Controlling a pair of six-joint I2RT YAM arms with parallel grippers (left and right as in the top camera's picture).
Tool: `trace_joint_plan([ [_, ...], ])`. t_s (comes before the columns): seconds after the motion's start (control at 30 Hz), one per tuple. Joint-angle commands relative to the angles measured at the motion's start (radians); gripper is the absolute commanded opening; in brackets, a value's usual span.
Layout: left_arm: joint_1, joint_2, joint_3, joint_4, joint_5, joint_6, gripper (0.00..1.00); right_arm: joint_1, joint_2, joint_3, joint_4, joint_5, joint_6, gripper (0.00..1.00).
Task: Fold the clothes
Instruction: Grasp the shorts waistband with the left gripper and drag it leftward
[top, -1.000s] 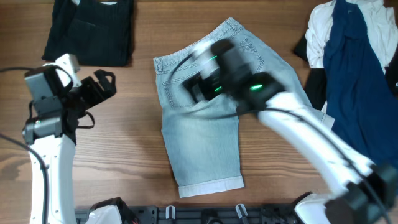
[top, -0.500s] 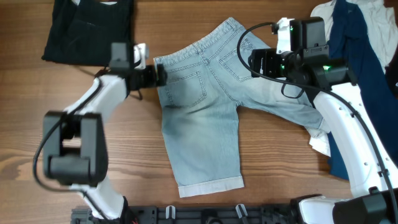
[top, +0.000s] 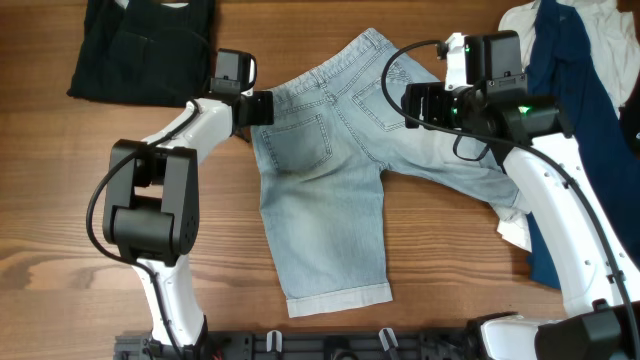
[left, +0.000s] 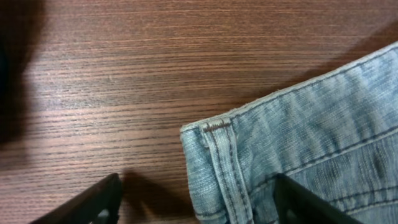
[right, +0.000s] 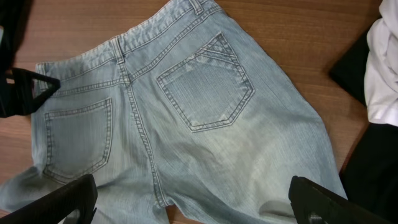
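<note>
Pale blue denim shorts (top: 325, 190) are spread flat, back pockets up, across the middle of the wooden table (top: 60, 250), with the waistband toward the top of the frame and one cuffed hem near the lower edge. The left gripper (left: 196, 180) is closing at the waistband's left corner, which is framed between its fingers in the wrist view; contact cannot be told. The right gripper (right: 193, 180) is spread wide above the pocket area, with nothing gripped. A dark folded garment (top: 145, 50) is seen at upper left, and a blue-and-white heap (top: 570, 90) at upper right.
</note>
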Motion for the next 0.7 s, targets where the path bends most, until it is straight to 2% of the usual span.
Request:
trace_joint_plan([
  [0.0, -0.006, 0.012, 0.012, 0.005, 0.012, 0.003, 0.57, 0.002, 0.011, -0.011, 0.005, 0.021, 0.017, 1.00],
  [0.07, -0.010, 0.012, 0.012, 0.004, 0.027, 0.000, 0.37, 0.002, 0.011, -0.011, 0.003, 0.021, 0.018, 0.99],
  [0.1, -0.013, 0.012, 0.013, 0.002, 0.031, -0.013, 0.20, 0.002, 0.011, -0.011, 0.002, 0.021, 0.018, 0.99],
  [0.13, -0.014, 0.011, 0.013, 0.000, 0.029, -0.029, 0.09, 0.002, 0.011, -0.011, 0.003, 0.021, 0.018, 0.98],
  [0.17, -0.014, 0.006, 0.013, -0.006, 0.026, -0.049, 0.04, 0.002, 0.010, -0.011, 0.003, 0.021, 0.018, 0.97],
  [0.27, 0.001, -0.049, 0.023, -0.076, -0.040, -0.115, 0.04, 0.002, 0.011, -0.011, 0.006, 0.021, 0.018, 0.95],
  [0.47, 0.103, -0.317, 0.072, -0.376, -0.226, -0.148, 0.04, 0.002, 0.025, -0.011, 0.013, 0.012, 0.020, 0.94],
  [0.57, 0.199, -0.436, 0.072, -0.544, -0.250, -0.159, 0.04, 0.002, 0.063, -0.011, 0.014, -0.034, 0.017, 0.94],
  [0.67, 0.277, -0.476, 0.072, -0.680, -0.241, -0.166, 0.04, 0.003, 0.104, -0.011, 0.019, -0.066, 0.017, 0.94],
])
